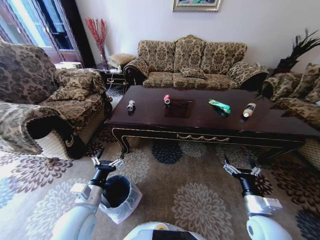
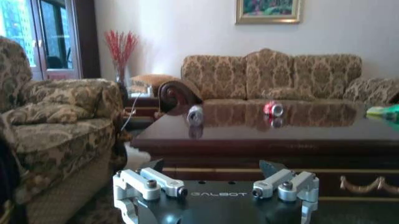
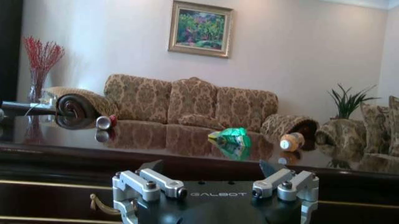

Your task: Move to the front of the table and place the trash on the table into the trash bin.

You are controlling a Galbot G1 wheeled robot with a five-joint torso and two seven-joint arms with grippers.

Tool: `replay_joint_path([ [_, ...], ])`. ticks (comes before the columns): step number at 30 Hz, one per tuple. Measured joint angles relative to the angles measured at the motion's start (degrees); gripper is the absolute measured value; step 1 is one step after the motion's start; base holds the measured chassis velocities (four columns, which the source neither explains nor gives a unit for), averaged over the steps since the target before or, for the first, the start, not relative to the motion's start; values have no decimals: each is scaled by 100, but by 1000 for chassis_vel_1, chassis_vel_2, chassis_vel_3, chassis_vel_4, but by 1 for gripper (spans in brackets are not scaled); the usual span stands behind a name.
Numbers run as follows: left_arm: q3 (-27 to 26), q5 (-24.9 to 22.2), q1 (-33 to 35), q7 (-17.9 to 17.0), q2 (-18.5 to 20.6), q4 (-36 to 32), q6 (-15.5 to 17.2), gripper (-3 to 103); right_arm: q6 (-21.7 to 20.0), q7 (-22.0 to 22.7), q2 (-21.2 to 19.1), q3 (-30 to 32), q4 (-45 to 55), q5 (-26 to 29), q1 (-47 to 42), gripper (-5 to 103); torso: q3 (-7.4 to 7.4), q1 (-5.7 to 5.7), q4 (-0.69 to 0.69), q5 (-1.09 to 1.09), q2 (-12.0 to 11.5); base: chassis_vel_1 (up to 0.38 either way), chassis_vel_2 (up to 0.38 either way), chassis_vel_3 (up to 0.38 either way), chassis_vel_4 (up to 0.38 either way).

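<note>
**A:** Trash first: where does it lie?

**B:** All four pieces are on the table (image 1: 200, 122), in a loose row across the glossy dark top. From the robot's left: the grey can (image 1: 131, 105) on its side, the red-and-white can (image 1: 167, 99) just beside a dark inset square at the middle, the green snack wrapper (image 1: 219, 105), then the tan bottle (image 1: 248, 110) lying down with its white end toward the front edge.

**A:** And the trash bin?

**B:** The trash bin (image 1: 119, 196) stands on the patterned carpet, in front of the table's left corner, with its white bag liner folded over the rim. It sits just beside the left arm.

**A:** What are the grippers doing?

**B:** The left gripper (image 1: 107, 161) hangs above the carpet, short of the table's front edge, jaws spread wide, nothing between them. The right gripper (image 1: 242, 170) is the same on the other side: fingers parted, empty, touching nothing.

**A:** Do the wrist cameras agree?

**B:** Yes. In the left wrist view the fingers (image 2: 159, 183) stand apart, with the grey can (image 2: 195, 114) and red-and-white can (image 2: 273, 108) beyond on the tabletop. In the right wrist view the spread fingers (image 3: 281, 183) frame the green snack wrapper (image 3: 232, 137) and the tan bottle (image 3: 291, 141), both well apart from them.
</note>
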Motion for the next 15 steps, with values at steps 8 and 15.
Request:
replay_joint_path([
  [8, -7, -13, 85, 6, 2, 84, -92, 100, 156, -73, -16, -9, -243, 2, 8, 100, -145, -71, -1, 0, -216, 0, 0, 0, 0],
  [15, 77, 11, 19, 5, -4, 61, -49, 100, 133, -31, -51, 8, -181, -2, -61, 100, -238, -117, -1, 1, -354, 0, 0, 0, 0],
])
